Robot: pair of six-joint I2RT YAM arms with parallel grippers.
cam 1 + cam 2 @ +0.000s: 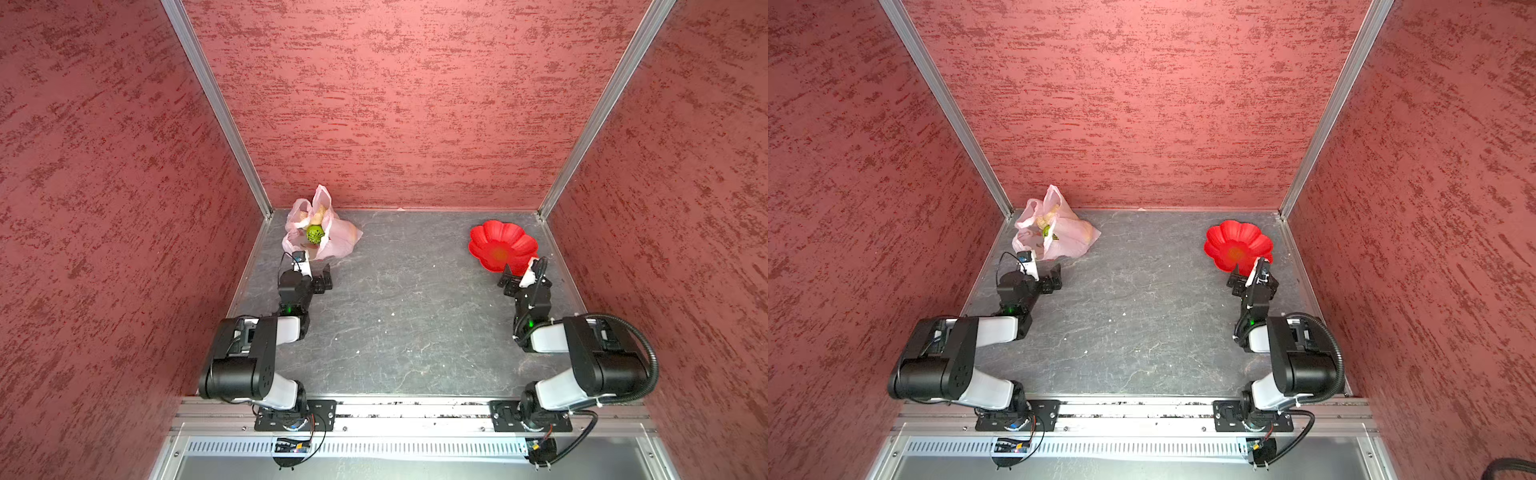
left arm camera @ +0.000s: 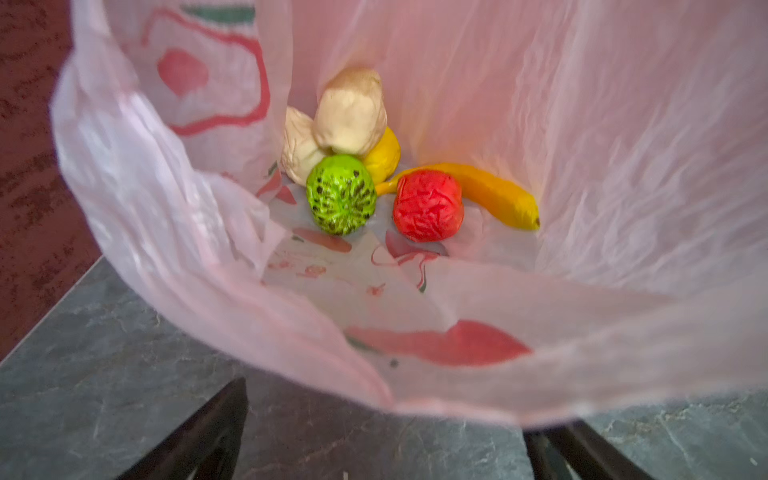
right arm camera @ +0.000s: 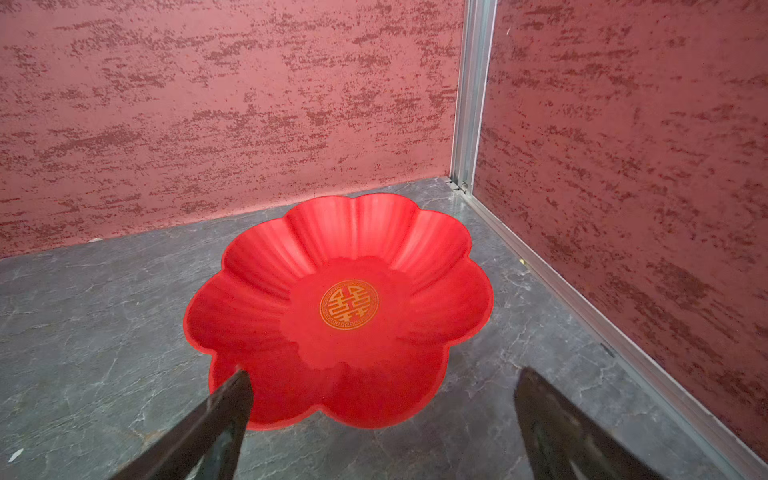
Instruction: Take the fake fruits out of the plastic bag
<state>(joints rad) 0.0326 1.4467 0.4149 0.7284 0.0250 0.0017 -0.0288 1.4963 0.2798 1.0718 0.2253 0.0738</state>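
Fruits (image 2: 341, 194), six of them, lie inside the plastic bag (image 2: 623, 166) ahead of my wide-spread left fingers (image 2: 216, 424); my right fingers (image 3: 224, 415), equally wide, face a red plate (image 3: 374, 208).

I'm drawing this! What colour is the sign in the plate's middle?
The sign is gold; clearest in the right wrist view.

Fruits (image 2: 340, 195) in bag (image 1: 340, 241), left — plate (image 1: 486, 232) right.

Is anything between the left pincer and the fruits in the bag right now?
Only the near lip of the bag, lying just ahead of the open left pincer. Past it the mouth gapes and the fruits sit uncovered inside; nothing else visible blocks them.
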